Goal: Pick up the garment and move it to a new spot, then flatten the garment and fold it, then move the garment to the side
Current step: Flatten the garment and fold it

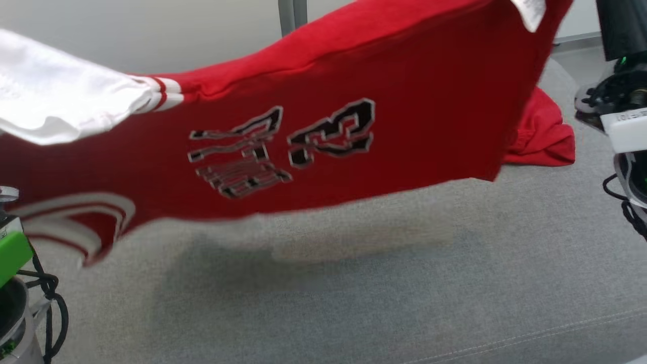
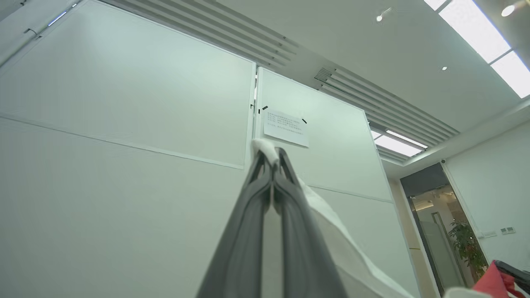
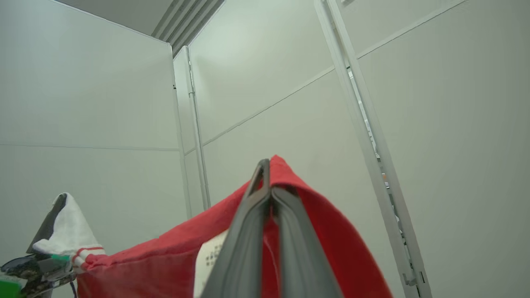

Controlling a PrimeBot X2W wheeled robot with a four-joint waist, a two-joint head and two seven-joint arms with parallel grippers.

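A red garment (image 1: 354,126) with black-and-white lettering and a white sleeve (image 1: 60,101) hangs stretched in the air above the grey cushioned surface (image 1: 379,283). Another red cloth rests on that surface at the right. My left gripper (image 2: 271,159) is shut on a white fold of the sleeve (image 2: 331,223), pointing up at the wall. My right gripper (image 3: 267,178) is shut on the red edge (image 3: 323,215), with a white label (image 3: 211,252) beside its fingers. In the right wrist view the left gripper (image 3: 54,219) shows at the lower left, wrapped in white cloth.
Pale partition walls (image 2: 124,124) stand behind the surface, with a paper note (image 2: 285,128) taped on one. A glass door (image 2: 434,219) and a potted plant (image 2: 468,244) are far off. Arm hardware and cables sit at the lower left (image 1: 20,283) and right edge (image 1: 627,126) of the head view.
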